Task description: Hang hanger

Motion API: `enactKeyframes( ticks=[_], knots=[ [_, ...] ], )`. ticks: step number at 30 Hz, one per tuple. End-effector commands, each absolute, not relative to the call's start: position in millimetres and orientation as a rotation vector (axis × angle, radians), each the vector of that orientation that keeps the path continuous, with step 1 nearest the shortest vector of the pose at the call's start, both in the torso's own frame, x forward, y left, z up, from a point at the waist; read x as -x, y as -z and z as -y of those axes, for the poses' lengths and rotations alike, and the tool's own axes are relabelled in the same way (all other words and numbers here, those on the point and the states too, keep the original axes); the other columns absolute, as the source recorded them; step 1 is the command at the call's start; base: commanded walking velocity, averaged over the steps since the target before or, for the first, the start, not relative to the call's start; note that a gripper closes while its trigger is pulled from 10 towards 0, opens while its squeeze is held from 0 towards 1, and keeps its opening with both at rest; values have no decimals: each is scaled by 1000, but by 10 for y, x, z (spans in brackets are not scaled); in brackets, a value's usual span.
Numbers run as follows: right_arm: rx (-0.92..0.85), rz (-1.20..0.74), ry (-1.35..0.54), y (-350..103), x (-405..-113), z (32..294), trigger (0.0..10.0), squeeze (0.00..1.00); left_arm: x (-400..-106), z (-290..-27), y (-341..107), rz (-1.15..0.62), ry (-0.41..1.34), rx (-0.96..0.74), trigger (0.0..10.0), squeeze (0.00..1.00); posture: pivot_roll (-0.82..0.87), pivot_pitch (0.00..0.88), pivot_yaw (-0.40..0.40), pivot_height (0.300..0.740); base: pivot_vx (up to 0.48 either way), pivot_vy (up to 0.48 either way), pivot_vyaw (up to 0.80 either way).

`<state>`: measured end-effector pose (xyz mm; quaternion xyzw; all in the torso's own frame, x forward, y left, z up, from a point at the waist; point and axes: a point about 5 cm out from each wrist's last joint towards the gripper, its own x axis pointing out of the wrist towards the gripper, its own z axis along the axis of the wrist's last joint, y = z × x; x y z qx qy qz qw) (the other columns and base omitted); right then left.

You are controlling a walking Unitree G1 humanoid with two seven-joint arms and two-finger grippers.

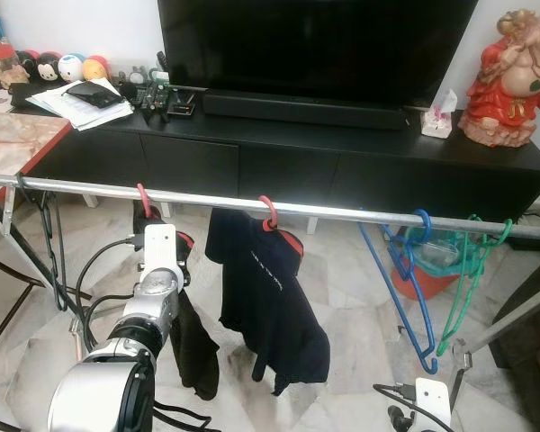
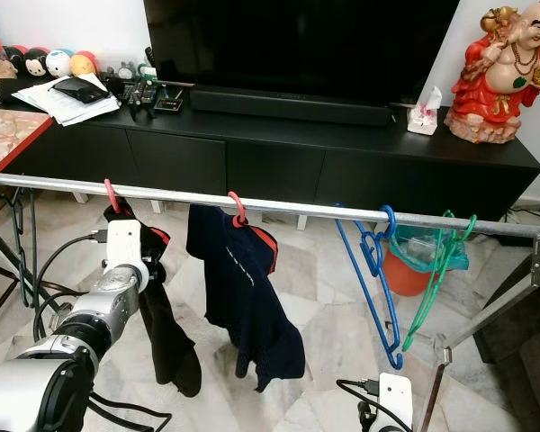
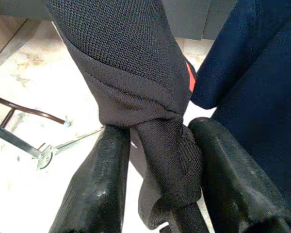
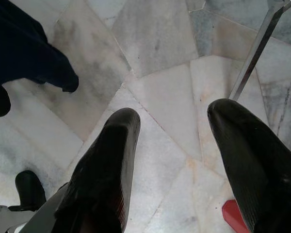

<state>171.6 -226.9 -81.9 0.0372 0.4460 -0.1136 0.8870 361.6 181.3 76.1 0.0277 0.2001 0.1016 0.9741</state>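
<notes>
Hanging by its red hook on the silver rail (image 1: 342, 212), the red hanger (image 1: 143, 203) that carries a black garment (image 1: 196, 346) sits towards the rail's left end, so the main step of the task looks done. The left end effector (image 3: 157, 160) has its two black fingers (image 3: 99, 184) open on either side of that garment just below the hanger, the cloth hanging between them. What appears left is to draw the arm clear without dragging the hook off the rail.

Just beside it, a second red hanger (image 1: 268, 212) holds a dark navy shirt (image 1: 265, 301), its hem brushing close to the black garment. Further right, bare blue hangers (image 1: 412, 288) and green hangers (image 1: 468, 261) dangle from the same rail, in front of an orange bucket (image 1: 423, 274).

The right end effector (image 4: 172, 160) hangs low with its fingers spread apart, gripping nothing, above the marble floor (image 4: 160, 58).

Behind the rail stands a black TV console (image 1: 342, 153) with a television (image 1: 315, 45), scattered papers (image 1: 72, 103) and a red figurine (image 1: 508, 76).
</notes>
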Motion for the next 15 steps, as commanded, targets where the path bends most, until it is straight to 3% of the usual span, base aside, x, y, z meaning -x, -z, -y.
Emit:
enactKeyframes(
  ticks=[1, 15],
  knots=[
    [-88, -921, 250, 820, -1702, 2281, 10000, 0, -3643, -1806, -800, -390, -209, -69, 0, 0, -90, 0, -87, 740, 0, 0, 0],
    [-88, -923, 246, 824, -1700, 2270, 10000, 0, -3642, -1821, -804, -380, -219, -87, 0, 0, -90, 0, -83, 740, 0, 0, 0]
  ],
)
